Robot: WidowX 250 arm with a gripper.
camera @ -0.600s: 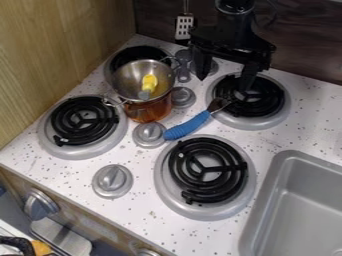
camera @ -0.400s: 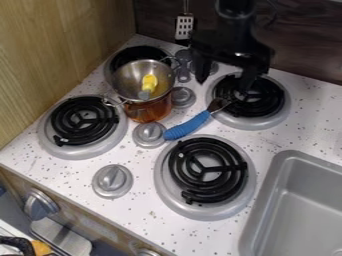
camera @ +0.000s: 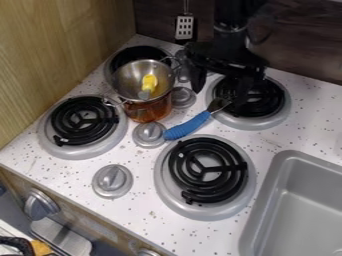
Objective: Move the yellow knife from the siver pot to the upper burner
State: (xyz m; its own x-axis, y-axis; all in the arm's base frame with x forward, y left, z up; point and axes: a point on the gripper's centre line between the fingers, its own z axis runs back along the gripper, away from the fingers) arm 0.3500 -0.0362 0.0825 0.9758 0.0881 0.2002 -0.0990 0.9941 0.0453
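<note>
Speckled countertop (camera: 150,227) is overhung, upper right, by the gripper (camera: 219,89), fingers parted; upper left, the yellow knife (camera: 150,81) is cradled in the silver pot (camera: 125,77).

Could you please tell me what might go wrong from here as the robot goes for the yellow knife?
The yellow knife sits down inside the pot, so the open gripper could knock the rim or handle and perhaps tip the pot.

The blue-handled tool has its head at the upper right burner; a knife set down there might land on it or push it aside.
</note>
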